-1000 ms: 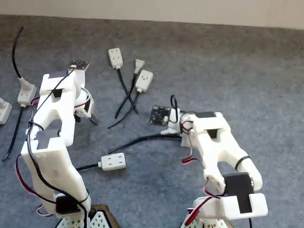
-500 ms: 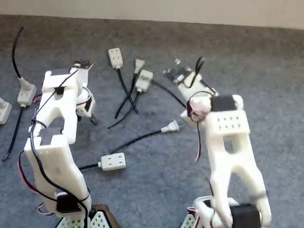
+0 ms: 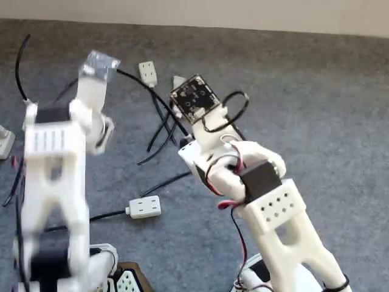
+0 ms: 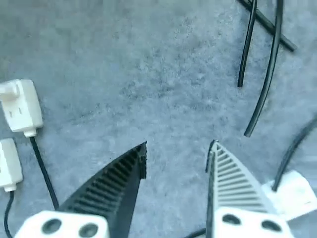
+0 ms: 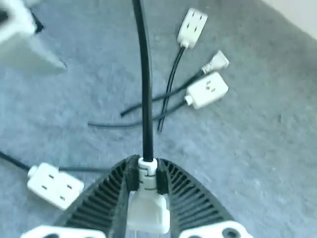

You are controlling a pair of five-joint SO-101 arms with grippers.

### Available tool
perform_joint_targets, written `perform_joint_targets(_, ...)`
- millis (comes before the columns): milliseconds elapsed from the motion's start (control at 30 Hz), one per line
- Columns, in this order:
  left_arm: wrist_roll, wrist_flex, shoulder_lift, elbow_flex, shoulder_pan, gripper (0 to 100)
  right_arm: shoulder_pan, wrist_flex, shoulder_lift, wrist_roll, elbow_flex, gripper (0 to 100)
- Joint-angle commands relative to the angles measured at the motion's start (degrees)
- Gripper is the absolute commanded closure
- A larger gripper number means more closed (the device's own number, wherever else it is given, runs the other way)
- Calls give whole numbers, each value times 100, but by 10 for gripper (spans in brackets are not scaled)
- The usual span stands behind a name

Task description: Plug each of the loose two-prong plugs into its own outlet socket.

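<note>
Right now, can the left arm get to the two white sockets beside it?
Probably yes: the left arm's jaws stand open and empty above the carpet, and nothing lies between them and the sockets.

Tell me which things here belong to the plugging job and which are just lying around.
Job: held plug, right gripper, loose plug, socket beside it, far socket, near socket, black cords.
Just lying around: carpet, wall.

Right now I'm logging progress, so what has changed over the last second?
The right gripper took hold of the plug from the carpet, lifted it and swung left. The left gripper rose, open. The near socket stayed put.
</note>
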Motion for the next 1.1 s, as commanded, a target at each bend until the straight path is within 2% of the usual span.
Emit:
perform_joint_targets(0,-53,-1477,-2220,2413,110,784,-338,-1095,-778,-123,910,994)
perform_joint_targets(67,-26,-1732,-3099,3196,303,760,-426,-1402,-1077,-123,1420,994)
perform_joint_targets(133,97,-1732,-3846,3662,593,694,-426,-1534,-1218,-132,1710,994)
perform_joint_targets(267,721,-1591,-5130,4163,1147,585,-426,-1833,-1244,-369,2097,994)
perform_joint_targets(367,738,-1081,-5930,4382,1358,582,-418,-2141,-1244,-457,2422,994)
perform_joint_targets(600,976,-44,-7574,4549,1464,581,-154,-2237,-1235,-1371,2457,994)
perform_joint_targets(733,976,35,-7873,4848,1974,582,-163,-2237,-1235,-1776,2492,994)
perform_joint_targets(900,1099,-695,-7679,5358,2000,582,-532,-2237,-1226,-1881,2457,994)
perform_joint_targets(1067,1248,-712,-7582,5209,1991,582,-664,-2325,-892,-1969,2457,994)
